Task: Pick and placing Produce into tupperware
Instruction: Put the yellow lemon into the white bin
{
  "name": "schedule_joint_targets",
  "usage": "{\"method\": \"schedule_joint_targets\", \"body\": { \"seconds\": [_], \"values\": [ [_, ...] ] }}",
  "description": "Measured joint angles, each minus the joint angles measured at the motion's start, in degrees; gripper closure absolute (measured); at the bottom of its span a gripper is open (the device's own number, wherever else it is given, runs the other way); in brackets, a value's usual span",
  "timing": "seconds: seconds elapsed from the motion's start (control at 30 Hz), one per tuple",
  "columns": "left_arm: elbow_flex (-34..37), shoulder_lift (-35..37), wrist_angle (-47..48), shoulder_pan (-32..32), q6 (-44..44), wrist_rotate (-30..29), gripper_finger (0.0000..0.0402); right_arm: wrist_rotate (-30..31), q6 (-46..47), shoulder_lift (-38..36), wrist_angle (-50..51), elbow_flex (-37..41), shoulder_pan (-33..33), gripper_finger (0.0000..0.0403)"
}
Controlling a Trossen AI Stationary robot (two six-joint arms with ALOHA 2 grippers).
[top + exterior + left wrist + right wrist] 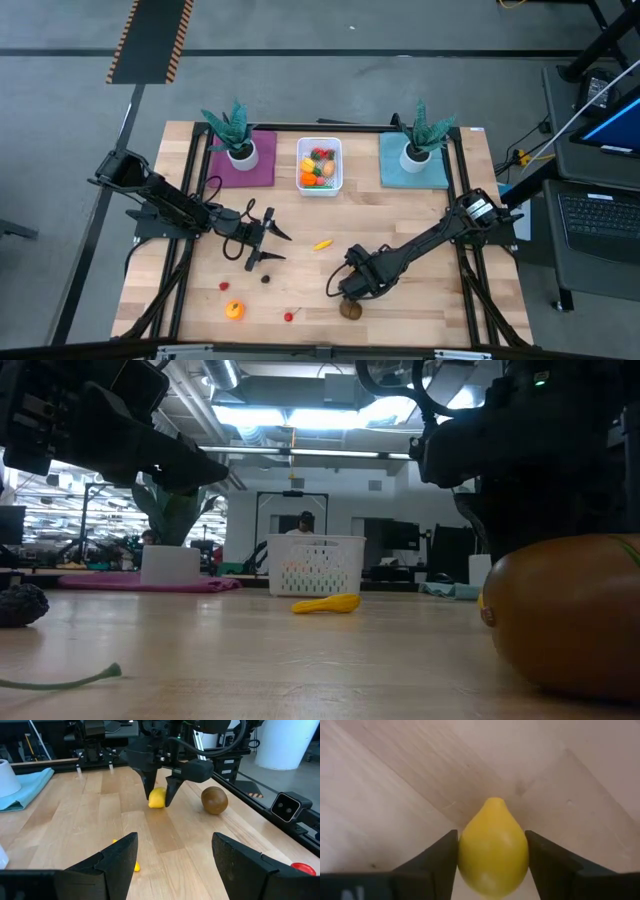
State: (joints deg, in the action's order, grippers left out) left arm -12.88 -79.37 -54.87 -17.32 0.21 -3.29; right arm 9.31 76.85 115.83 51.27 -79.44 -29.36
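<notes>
A yellow lemon (492, 850) lies on the wooden table near its front edge, right of the middle. My right gripper (491, 834) stands over it, pointing down, shut on it; the left wrist view shows the lemon (157, 798) between that gripper's dark fingers. My left gripper (274, 245) hovers open, left of the middle, with nothing between its fingers. The white tupperware (301, 166) stands at the far middle with several pieces of produce in it. A yellow banana (322, 243) lies between the two grippers. My right gripper pinches the lemon between its two fingers, one on each of its bulging sides (462, 852). The fingers (148, 785) come from above, pointing down, and lie across the lemon. The lemon rests on the table, with its pointed end (494, 802) sticking out past the fingers.
A brown kiwi (350, 309) lies just in front of my right gripper. An orange (233, 310), a strawberry (224, 286) and a cherry lie at the front left. Two potted plants (235, 135) (420, 135) stand on mats on either side of the tupperware.
</notes>
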Motion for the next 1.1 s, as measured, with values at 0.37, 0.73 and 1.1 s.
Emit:
{"method": "schedule_joint_targets", "body": {
  "seconds": [0.37, 0.73, 1.1],
  "values": [
    [0.0, 0.0, 0.0, 0.0, 0.0, 0.0, 0.0154, 0.7, -3.1, -1.6, -0.5, 0.1, 0.1, 0.0195],
    [0.0, 0.0, 0.0, 0.0, 0.0, 0.0, 0.0154, 9.4, -10.1, -8.9, 0.7, 0.1, 0.6, 0.0195],
    [0.0, 0.0, 0.0, -0.1, -1.6, 0.0, 0.0154, 18.1, -22.3, -18.3, 7.1, 2.2, 4.7, 0.0195]
  ]
}}
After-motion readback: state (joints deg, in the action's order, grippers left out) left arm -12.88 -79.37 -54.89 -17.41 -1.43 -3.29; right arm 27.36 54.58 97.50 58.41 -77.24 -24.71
